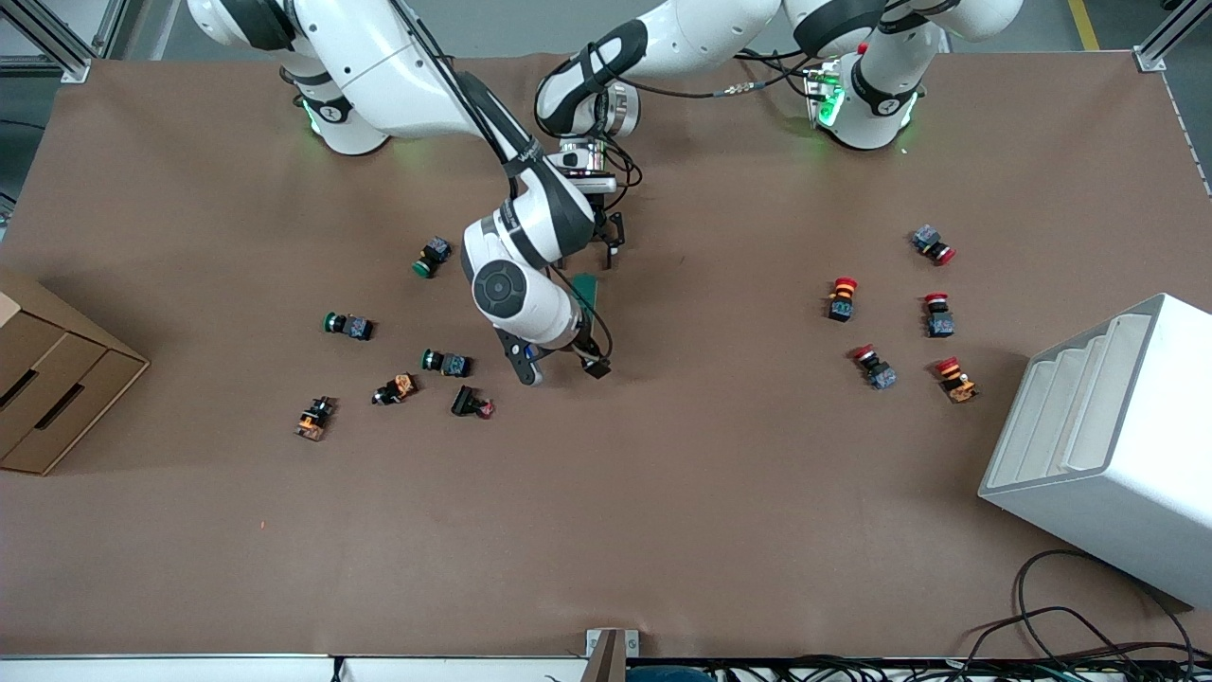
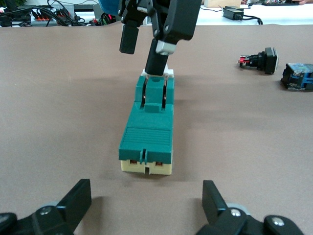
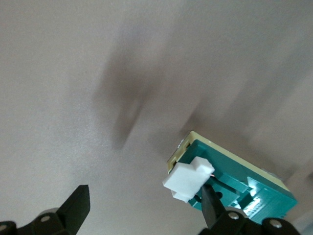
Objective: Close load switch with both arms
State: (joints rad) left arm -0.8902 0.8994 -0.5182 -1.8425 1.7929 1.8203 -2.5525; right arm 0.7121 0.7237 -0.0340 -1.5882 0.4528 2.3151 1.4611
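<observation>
The dark-green oblong load switch (image 1: 587, 289) with a cream base lies on the brown table mat (image 1: 663, 493) a little above the middle of the front view, mostly hidden there by the white right arm (image 1: 516, 275) that reaches down from the upper left of that frame. In the left wrist view the load switch (image 2: 149, 125) sits at the centre of the frame, its ribbed green cover toward the camera and its cream underside showing at the lower end. The black right gripper (image 2: 146, 41) comes down from the top of that frame with its fingers spread apart; one finger (image 2: 157, 58) touches the white lever piece (image 2: 168, 72) at the upper end of the switch, while the other hangs free beside it. The right wrist view shows the same white lever piece (image 3: 188, 177) in the lower right of the frame, pressed against one black finger (image 3: 211, 205). The black left gripper (image 2: 146, 203) hovers low over the mat just beside the cream end of the switch, fingers wide apart and touching nothing; in the front view the white left arm (image 1: 663, 43) enters from the upper right. Small round-capped push buttons lie scattered around: green and orange ones (image 1: 398, 365) at centre-left, red ones (image 1: 895, 313) at centre-right. A white slotted rack (image 1: 1103, 445) stands at the right edge, a cardboard drawer box (image 1: 47, 379) at the left edge.
</observation>
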